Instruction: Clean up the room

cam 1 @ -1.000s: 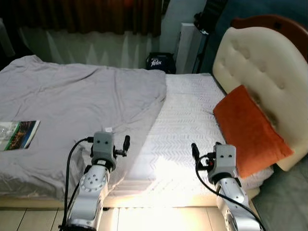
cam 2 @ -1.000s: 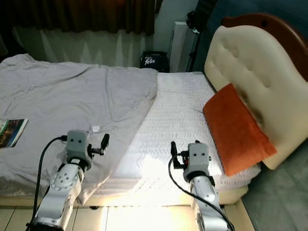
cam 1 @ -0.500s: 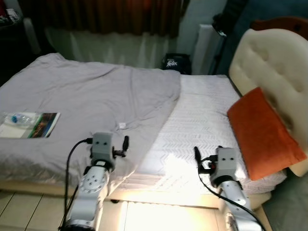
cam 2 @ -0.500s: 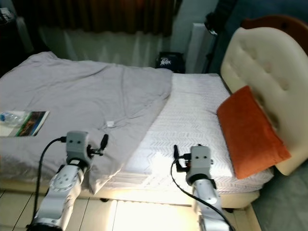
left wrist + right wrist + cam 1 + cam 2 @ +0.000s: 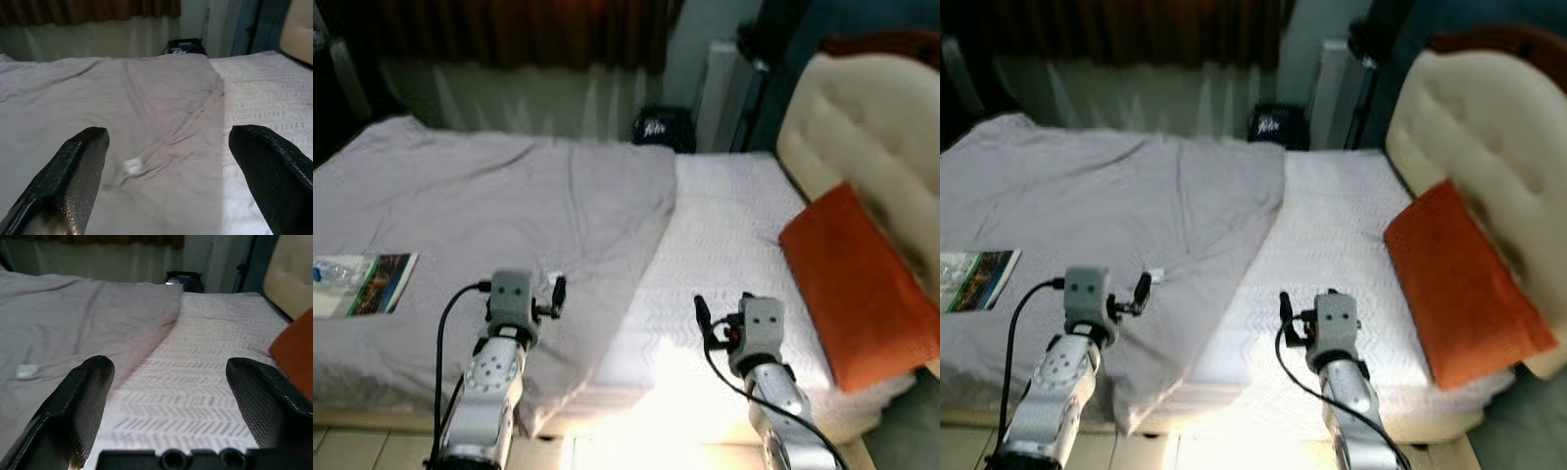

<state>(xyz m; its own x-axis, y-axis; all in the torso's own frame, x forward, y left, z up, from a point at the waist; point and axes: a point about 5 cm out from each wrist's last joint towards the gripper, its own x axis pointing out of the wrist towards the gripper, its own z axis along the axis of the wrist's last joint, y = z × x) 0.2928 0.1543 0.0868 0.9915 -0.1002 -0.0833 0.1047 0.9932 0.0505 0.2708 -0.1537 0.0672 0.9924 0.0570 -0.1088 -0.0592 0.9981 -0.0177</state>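
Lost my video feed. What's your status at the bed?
Left claw and right claw open, empty, raised at bed edge. Grey blanket rumpled; book on it, far left. Orange pillow at headboard. Nothing blocking.

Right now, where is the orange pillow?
The orange pillow is on the robot's right side of the bed, leaning against the cream headboard, with its lower edge on the white sheet.

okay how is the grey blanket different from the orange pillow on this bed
Colour: the grey blanket is pale grey, the orange pillow is orange. Pose: the blanket lies spread flat over the bed's left part with wrinkles, while the pillow leans tilted against the cream headboard. Extent: the blanket covers far more of the bed than the pillow. Both rest on the white sheet, and neither tool touches them.
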